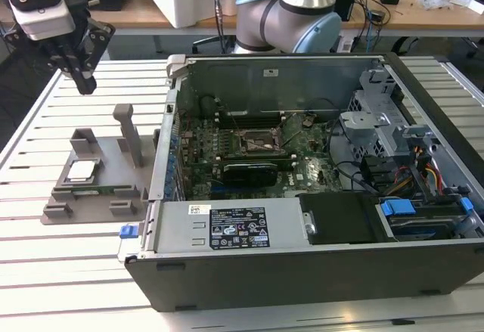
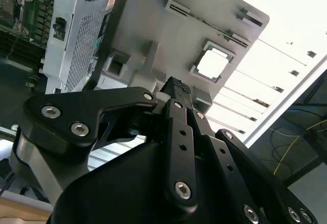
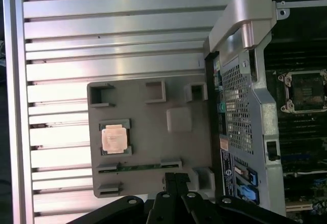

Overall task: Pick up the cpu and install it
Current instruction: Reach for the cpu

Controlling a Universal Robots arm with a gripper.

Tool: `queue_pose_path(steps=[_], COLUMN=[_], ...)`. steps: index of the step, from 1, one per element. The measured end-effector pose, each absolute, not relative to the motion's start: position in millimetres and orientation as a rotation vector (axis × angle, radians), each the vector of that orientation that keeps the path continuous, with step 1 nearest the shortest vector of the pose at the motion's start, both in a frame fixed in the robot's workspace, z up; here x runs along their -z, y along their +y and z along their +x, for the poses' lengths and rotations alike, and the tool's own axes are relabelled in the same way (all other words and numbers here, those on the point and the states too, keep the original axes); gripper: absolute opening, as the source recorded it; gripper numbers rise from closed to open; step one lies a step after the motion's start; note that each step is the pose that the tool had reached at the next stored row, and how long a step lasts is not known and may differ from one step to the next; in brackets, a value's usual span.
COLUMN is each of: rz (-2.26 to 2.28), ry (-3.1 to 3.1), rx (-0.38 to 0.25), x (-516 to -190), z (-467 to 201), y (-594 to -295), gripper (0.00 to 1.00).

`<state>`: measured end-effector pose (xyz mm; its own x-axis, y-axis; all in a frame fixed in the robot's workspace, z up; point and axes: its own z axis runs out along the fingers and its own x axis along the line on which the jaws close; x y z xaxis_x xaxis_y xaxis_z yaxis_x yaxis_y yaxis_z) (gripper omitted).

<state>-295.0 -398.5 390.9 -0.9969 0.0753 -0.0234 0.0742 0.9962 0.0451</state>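
Over on the exterior view's left, the cpu (image 1: pixel 82 170) is lying flat, metal side up, in a square pocket of a grey holder tray (image 1: pixel 98 200), and that tray sits on the slatted metal desk (image 1: pixel 45 256) just beside the open computer case (image 1: pixel 340 271). The pincer (image 1: pixel 88 84) hangs in the air well above the desk, up past the far side of the tray, so it's clearly apart from the chip and not touching the tray or anything else. From what I can see its fingers are pressed together with nothing between them. In the first wrist view the two black fingertips (image 3: pixel 168 179) sit side by side with just a thin seam between them, and the pincer (image 3: pixel 175 177) lines up over one edge of the tray (image 3: pixel 153 132), while the cpu (image 3: pixel 114 139) is off to the side in its pocket, fully uncovered. The second wrist view tells the same story: the pincer (image 2: pixel 177 85) is closed and empty, and the cpu (image 2: pixel 212 63) is bright and square in the tray (image 2: pixel 153 25) beyond the tip. The black-framed socket (image 1: pixel 261 141) is on the motherboard inside the case, well apart from both chip and pincer. It also shows in the first wrist view (image 3: pixel 304 91). The arm's grey-and-blue joint (image 1: pixel 291 7) stands behind the case.
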Motion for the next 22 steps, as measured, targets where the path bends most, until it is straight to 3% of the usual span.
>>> queue_pose_path(steps=[22], rz=[0.116], ry=[3.114], rx=[-0.069], x=[-390], z=[-337], y=[-398], gripper=[0.11])
